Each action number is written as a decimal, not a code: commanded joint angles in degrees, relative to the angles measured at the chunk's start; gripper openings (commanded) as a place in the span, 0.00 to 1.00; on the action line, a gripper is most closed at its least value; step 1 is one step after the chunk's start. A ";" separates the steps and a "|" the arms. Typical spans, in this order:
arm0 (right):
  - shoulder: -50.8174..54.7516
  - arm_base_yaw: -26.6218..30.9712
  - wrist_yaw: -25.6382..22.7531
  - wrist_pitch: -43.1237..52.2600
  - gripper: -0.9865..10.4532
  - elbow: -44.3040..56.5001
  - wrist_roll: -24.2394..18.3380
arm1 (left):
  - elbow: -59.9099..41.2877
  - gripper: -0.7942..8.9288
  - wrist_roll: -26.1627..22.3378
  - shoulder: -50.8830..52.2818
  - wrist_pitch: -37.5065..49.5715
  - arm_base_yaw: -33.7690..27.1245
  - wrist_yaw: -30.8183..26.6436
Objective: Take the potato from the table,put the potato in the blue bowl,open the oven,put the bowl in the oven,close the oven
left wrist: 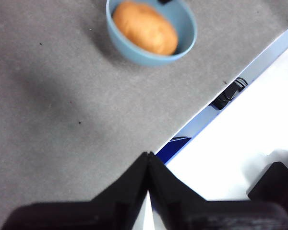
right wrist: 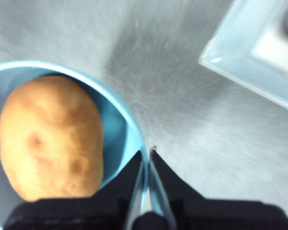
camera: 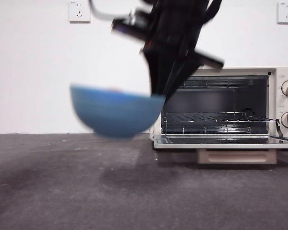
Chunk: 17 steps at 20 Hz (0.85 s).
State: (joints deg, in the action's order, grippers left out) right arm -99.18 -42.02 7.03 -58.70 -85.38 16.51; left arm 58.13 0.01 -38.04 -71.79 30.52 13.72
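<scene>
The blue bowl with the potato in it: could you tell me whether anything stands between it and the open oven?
Nothing visible does. The right gripper holds the blue bowl by its rim above the table, potato inside, just beside the oven, whose door is down and rack bare.

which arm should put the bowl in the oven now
Right. The right gripper is clamped on the blue bowl rim, holding it with the potato beside the open oven; the left gripper is shut, empty.

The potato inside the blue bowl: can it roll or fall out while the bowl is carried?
The potato is rounded and smooth, so it may rock. It probably stays in: the blue bowl is deep and its wall rises around it. The right hand pinches only one rim, so the bowl could tilt.
</scene>
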 commanded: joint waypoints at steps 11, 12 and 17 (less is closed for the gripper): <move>4.28 23.30 -5.57 -0.24 0.07 -0.02 6.23 | -0.46 0.08 -3.17 -2.19 8.28 -0.22 -0.44; 4.17 24.65 -5.60 1.22 0.07 -0.02 7.78 | -0.46 0.08 -3.17 -3.15 8.98 -0.22 -0.42; 3.74 30.03 -6.64 5.44 0.07 -0.02 14.27 | -0.44 0.08 -3.17 -10.03 10.25 -0.22 -0.20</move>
State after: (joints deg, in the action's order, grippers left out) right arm -94.63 -11.92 0.43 -53.52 -85.38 28.67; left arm 58.13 -2.50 -48.14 -61.98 30.50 13.26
